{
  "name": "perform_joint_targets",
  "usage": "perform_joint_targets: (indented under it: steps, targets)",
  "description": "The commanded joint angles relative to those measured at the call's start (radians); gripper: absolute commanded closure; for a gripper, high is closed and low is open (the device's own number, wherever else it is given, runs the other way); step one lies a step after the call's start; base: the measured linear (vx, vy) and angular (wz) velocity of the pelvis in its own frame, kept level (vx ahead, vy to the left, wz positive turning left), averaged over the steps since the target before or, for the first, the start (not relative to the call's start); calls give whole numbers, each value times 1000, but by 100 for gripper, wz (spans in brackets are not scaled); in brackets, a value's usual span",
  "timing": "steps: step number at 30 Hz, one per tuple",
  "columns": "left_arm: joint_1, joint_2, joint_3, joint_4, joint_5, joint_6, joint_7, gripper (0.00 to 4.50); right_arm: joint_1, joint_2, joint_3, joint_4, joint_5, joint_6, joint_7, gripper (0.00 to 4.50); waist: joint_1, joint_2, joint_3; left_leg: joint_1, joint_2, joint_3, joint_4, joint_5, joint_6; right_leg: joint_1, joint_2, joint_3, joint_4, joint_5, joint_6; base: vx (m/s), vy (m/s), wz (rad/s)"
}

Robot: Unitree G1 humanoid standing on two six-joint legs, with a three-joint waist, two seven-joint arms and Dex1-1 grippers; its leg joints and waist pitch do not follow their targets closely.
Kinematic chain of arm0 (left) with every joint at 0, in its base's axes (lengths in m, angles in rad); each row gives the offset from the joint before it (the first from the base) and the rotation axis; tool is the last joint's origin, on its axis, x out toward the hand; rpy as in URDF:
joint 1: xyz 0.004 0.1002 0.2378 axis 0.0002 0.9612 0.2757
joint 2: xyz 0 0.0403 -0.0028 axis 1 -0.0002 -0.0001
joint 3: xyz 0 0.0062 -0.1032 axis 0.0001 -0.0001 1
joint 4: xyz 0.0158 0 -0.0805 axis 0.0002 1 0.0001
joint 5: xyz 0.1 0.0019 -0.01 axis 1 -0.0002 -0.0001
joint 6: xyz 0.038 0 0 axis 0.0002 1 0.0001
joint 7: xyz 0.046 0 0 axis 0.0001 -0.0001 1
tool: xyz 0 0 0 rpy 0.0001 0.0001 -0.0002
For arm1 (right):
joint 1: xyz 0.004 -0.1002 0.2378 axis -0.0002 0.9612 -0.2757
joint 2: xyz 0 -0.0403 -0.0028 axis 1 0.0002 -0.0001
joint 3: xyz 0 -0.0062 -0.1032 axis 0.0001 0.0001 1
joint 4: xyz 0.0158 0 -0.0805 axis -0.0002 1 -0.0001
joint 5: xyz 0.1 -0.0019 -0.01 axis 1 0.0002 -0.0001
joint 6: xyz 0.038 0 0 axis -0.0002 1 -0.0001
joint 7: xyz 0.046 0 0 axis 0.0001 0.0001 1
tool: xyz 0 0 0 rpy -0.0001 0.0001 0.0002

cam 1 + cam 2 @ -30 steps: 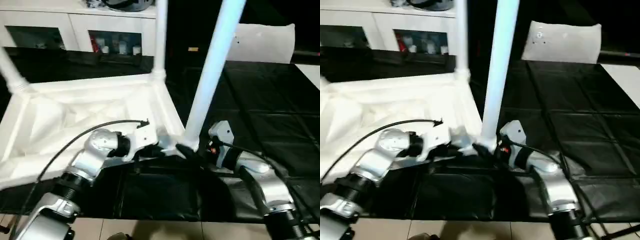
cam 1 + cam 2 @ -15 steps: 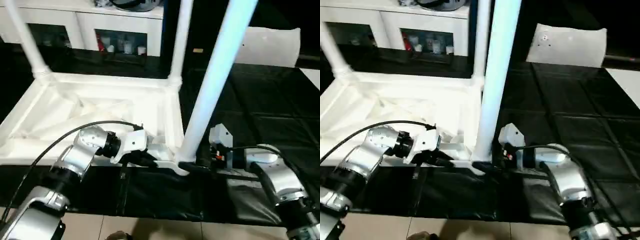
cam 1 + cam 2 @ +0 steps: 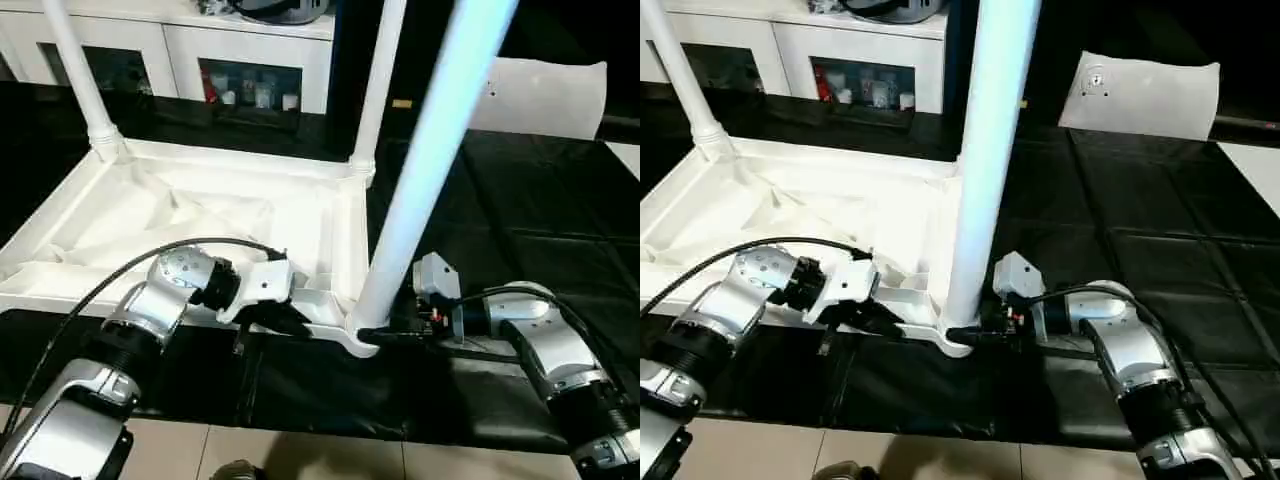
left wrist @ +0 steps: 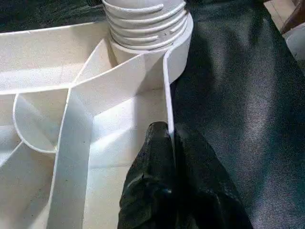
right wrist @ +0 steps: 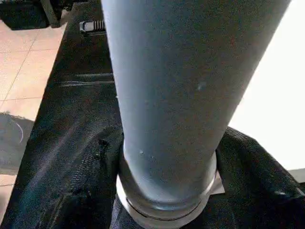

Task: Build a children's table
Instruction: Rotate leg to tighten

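Right end effector [image 5: 164,191]: its two black fingers sit on either side of the near leg's base, closed around it as they were a second ago.
Left end effector [image 4: 167,157]: clamped shut on the thin rim wall of the table top, just beside the threaded corner socket [image 4: 145,28], holding the top steady.
Near leg [image 3: 425,170]: stands almost upright in the near right corner; it was leaning no more a second ago, and its base sits in the socket as before.
Table top [image 3: 180,215]: lies upside down, ribbed side up, on the black-covered counter [image 3: 520,260]; two far legs [image 3: 375,90] already stand in their corners.
Plastic bag [image 3: 545,95]: stands propped upright, well apart, at the far right.
Meaning: probably the leg is being seated or turned home; a fourth leg cannot be seen.
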Motion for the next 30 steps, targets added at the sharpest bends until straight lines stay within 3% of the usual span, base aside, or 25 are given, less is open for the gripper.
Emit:
perform_joint_targets:
  steps: [1, 6, 8, 11, 12, 14, 16, 17, 23, 25, 27, 30]
  targets:
    - [-5, 1, -49, 6, 23, -23, -53, 450, -10, -6, 11, 13, -11, -3, 9, 183, -3, -1, -53, 36, 73, -30, -65, -170, 44, 18, -88, 34, -68, -16, -260, 0, 0, 0]
    - [0, -21, -19, 9, 5, 31, 0, 450, 18, 18, 11, -11, 8, 41, -16, 185, -4, 2, -47, 37, 73, -30, -70, -196, 34, 15, -87, 35, -71, -41, -259, 0, 0, 0]
    - [1, -54, 9, 8, -6, 94, 71, 450, 38, 73, -27, -28, 46, 121, -107, 185, -6, 2, -43, 38, 74, -29, -73, -215, 31, 13, -87, 36, -74, -63, -265, 0, 0, 0]
    - [2, -130, 48, -3, -18, 195, 215, 450, 75, 163, -50, -41, 17, 150, -293, 186, -13, 3, -32, 42, 74, -35, -83, -302, -14, 2, -92, 41, -88, -221, -239, 0, 0, 0]
    - [3, -156, 57, -11, -19, 224, 260, 450, 82, 193, -55, -40, 1, 156, -359, 187, -17, 2, -29, 49, 72, -41, -83, -355, -38, -4, -98, 42, -99, -316, -223, 0, 0, 0]
    - [10, -207, 50, -42, -4, 280, 333, 450, 76, 270, -71, -20, -31, 203, -514, 187, -35, 1, -24, 53, 71, -52, -91, -428, -75, -13, -98, 43, -110, -458, -176, 0, 0, 0]
    - [13, -244, 44, -59, 12, 322, 387, 450, 67, 325, -77, -5, -52, 226, -606, 187, -52, 2, -25, 44, 70, -60, -98, -443, -85, -9, -96, 39, -109, -463, -158, 0, 0, 0]
    - [10, -260, 42, -58, 20, 333, 411, 450, 60, 349, -80, 4, -64, 232, -651, 187, -60, 3, -27, 46, 69, -60, -100, -449, -86, -11, -94, 38, -111, -440, -155, 0, 0, 0]
    - [-31, -378, 65, -39, 45, 431, 592, 450, 7, 493, -87, 19, -110, 297, -847, 187, -68, 5, -26, 52, 64, -57, -99, -466, -83, -21, -93, 44, -121, -431, -145, 0, 0, 0]
    - [-43, -386, 59, -27, 70, 426, 612, 450, 2, 514, -81, 4, -109, 304, -862, 187, -70, 3, -27, 52, 63, -55, -98, -458, -71, -22, -92, 46, -124, -413, -135, 0, 0, 0]
    - [-41, -365, 46, -29, 92, 411, 599, 450, 18, 500, -76, -22, -111, 291, -850, 131, -68, 2, -29, 50, 62, -54, -97, -448, -58, -20, -93, 47, -125, -394, -131, 0, 0, 0]
    - [-25, -313, 34, -40, 104, 378, 558, 450, 45, 462, -107, -42, -102, 267, -825, 115, -65, 2, -30, 45, 62, -52, -99, -420, -39, -16, -94, 48, -124, -362, -127, 0, 0, 0]
